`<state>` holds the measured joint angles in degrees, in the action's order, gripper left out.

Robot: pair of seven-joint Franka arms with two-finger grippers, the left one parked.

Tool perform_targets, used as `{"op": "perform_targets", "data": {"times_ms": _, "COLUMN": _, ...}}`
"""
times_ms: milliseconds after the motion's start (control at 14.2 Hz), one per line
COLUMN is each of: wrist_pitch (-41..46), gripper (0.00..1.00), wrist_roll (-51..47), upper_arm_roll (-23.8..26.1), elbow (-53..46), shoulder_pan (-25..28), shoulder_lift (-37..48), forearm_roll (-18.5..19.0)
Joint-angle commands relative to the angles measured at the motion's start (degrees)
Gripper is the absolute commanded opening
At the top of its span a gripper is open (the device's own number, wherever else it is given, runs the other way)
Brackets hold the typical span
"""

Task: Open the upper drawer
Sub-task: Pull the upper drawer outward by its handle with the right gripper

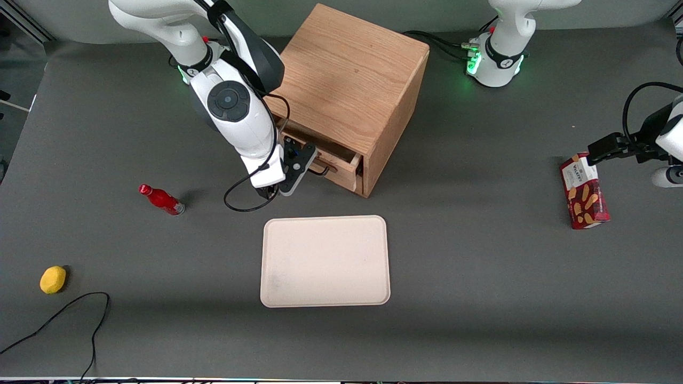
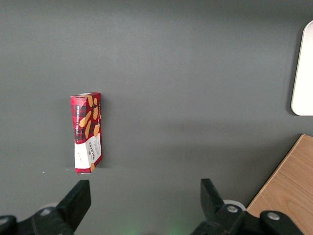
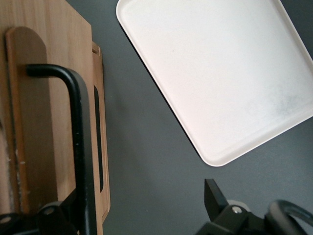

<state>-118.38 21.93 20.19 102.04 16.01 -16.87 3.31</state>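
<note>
Grey matte tabletop [image 1: 480,298] spreads under everything I see. On it stands the boxy oak cabinet [image 1: 352,80], grain plain on its flat top, and its upper drawer [image 1: 341,160] is pulled partly out toward the front camera. My right arm bends down steeply in front of the drawer, putting the gripper [image 1: 299,162] at the thin black wire handle [image 3: 78,142]. From the wrist, its fingers are spread, with the bar by one finger [image 3: 58,215]. A smooth, round-cornered cream tray [image 1: 325,261] lies nearer the camera.

Gripper [image 3: 142,215] at upper drawer [image 3: 49,98] handle [image 3: 78,142]; tray [image 3: 220,73] nearby.
</note>
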Motion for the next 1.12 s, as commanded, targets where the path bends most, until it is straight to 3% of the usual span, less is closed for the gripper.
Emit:
{"op": "perform_targets", "data": {"times_ms": 0, "wrist_pitch": -0.45, "gripper": 1.0, "wrist_roll": 1.18, "upper_arm_roll": -0.41, "elbow": -2.55, "shoulder_pan": 0.24, "shoulder_lift": -2.03, "forearm_roll": 0.82}}
{"op": "perform_targets", "data": {"times_ms": 1053, "wrist_pitch": -0.36, "gripper": 1.0, "wrist_roll": 4.61, "upper_arm_roll": -3.31, "elbow": -7.82, "shoulder_pan": -0.28, "shoulder_lift": -5.46, "forearm_roll": 0.74}}
